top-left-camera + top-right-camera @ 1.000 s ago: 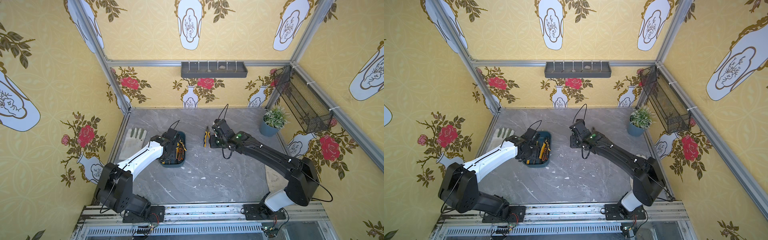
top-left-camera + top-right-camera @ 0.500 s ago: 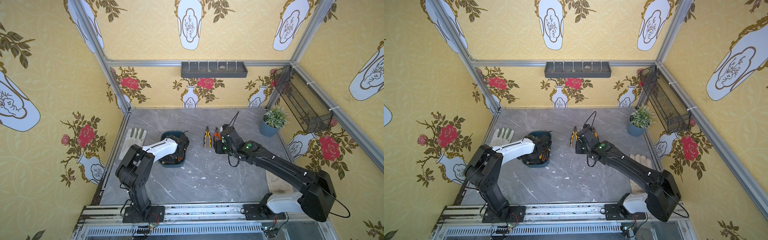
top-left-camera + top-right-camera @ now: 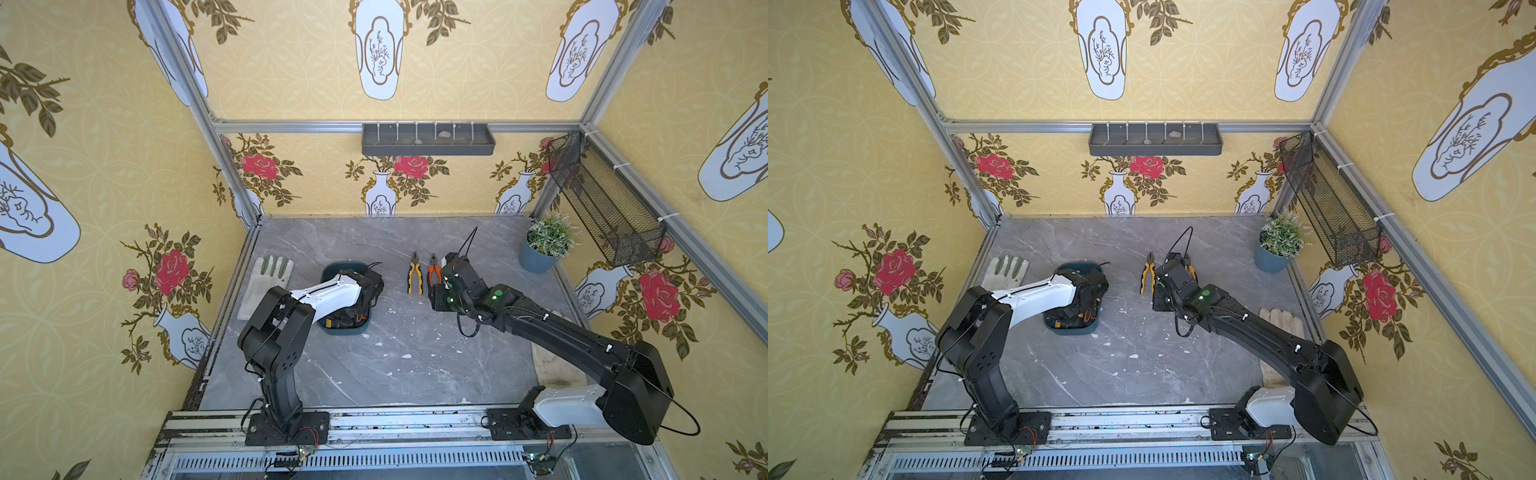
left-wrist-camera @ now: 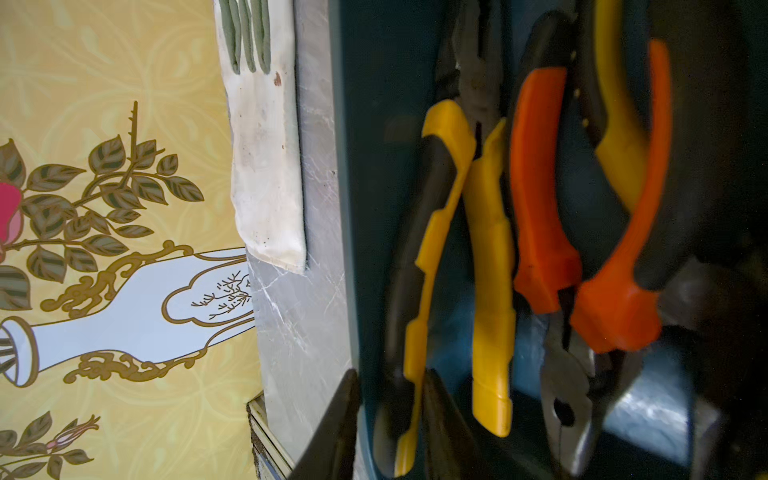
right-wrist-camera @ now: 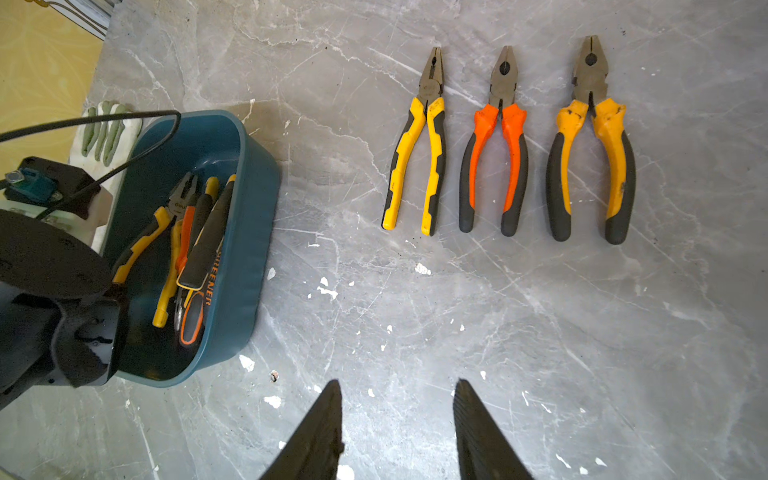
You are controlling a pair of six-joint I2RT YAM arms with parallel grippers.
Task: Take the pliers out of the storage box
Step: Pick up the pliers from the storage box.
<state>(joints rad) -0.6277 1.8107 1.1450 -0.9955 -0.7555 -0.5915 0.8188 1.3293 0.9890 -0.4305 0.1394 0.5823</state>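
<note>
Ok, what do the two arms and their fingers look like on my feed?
Both are mostly black. The left arm has a white forearm shell; the right arm has a white shell by its base and green lights near the wrist. A thin black cable loops off each wrist. The fingers are black tapered wedges.

The storage box (image 5: 249,232) was dark teal; the table (image 5: 415,332) was grey and marble-patterned, veined and flecked with white. Dark metal heads topped the yellow-and-black pliers (image 5: 431,87), the orange-and-grey pliers (image 5: 503,87) and the amber-and-grey pliers (image 5: 590,83). The walls (image 3: 478,75) wore yellow wallpaper printed with red roses and pale blue vases. The glove (image 3: 266,282) was off-white with green fingers.
</note>
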